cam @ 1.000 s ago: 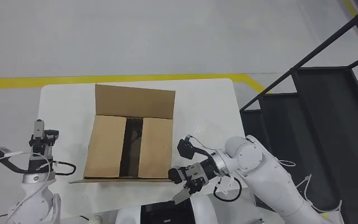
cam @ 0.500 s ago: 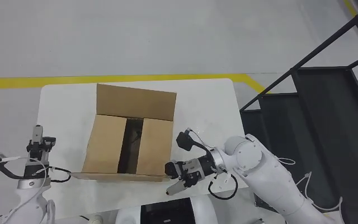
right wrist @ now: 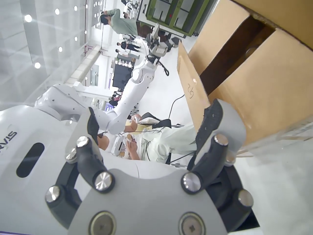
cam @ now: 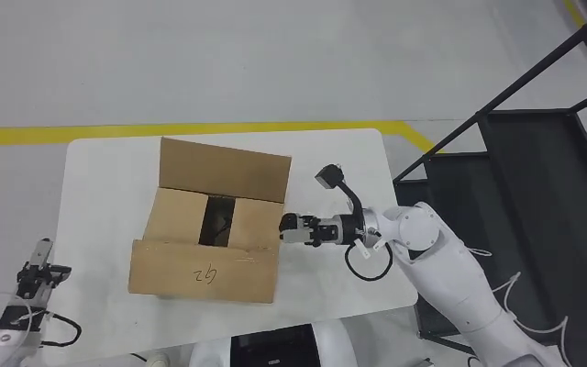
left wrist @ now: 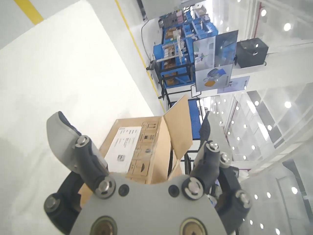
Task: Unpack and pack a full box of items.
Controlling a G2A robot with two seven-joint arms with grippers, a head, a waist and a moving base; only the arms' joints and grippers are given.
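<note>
1. Top view: a white table (cam: 101, 183) with rounded corners stands on a pale grey floor (cam: 275, 55). A yellow floor line (cam: 229, 131) runs along behind its far edge, and black metal steps (cam: 523, 174) rise just beside its right end.
2. Left wrist view looks past the table into a bright hall with blue shelving racks (left wrist: 176, 47) and a large screen (left wrist: 215, 57) on a stand. Right wrist view has green shelving (right wrist: 176, 3) far behind.
3. The cardboard box (cam: 179, 229) sits on the table, somewhat left of centre.
4. Its far flap (cam: 220, 167) stands up. Its near flap (cam: 206, 271), which bears a handwritten mark, is raised on the robot's side of the opening.
5. The two side flaps are folded inward and cover most of the opening, leaving a dark gap (cam: 218, 225). The contents are too dark to make out.
6. The right gripper (cam: 292, 227) is at the box's right side, level with the folded right flap, its fingers spread and empty. In its wrist view one fingertip (right wrist: 210, 116) lies just by the near flap's corner, and I cannot tell whether it touches.
7. The left gripper (cam: 35, 273) is off the table's near-left corner, well apart from the box, released with its fingers wide and empty.
</note>
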